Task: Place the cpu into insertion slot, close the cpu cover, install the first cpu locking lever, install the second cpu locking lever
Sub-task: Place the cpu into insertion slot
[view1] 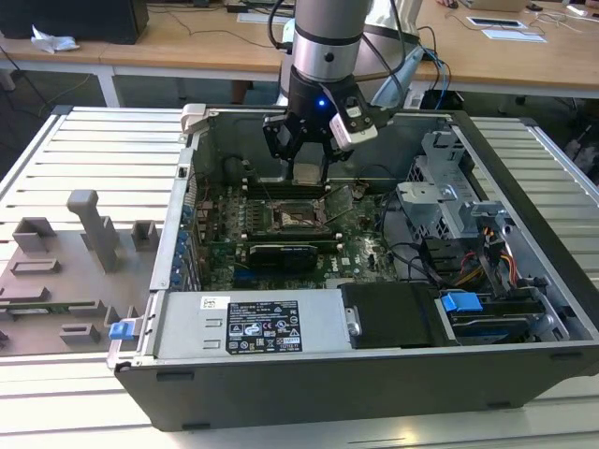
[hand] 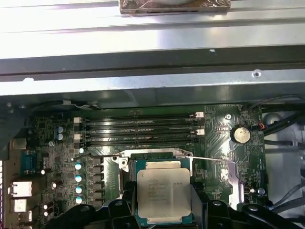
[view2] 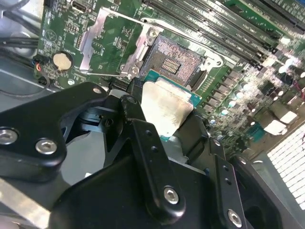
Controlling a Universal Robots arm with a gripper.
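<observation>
While I'm watching the feeds, the gripper (view1: 307,165) is hanging inside the open computer case (view1: 374,383), right over the insertion slot (view1: 298,217). Its fingers (view2: 129,107) are pinching the cpu (view2: 167,107) by two opposite edges, with the dull silver top facing the wrist cameras (a bit of green rim is peeking out along one side). The chip is hovering above the insertion slot, not sitting in it. In the second wrist view I'm seeing the slot's tan contact field lying bare just past the chip's far edge. The cpu cover (view2: 97,40) is standing flipped open beside the insertion slot, on the side where the round coin battery (view2: 62,60) is sitting. The long memory slots (hand: 138,129) are running along another side of the insertion slot.
</observation>
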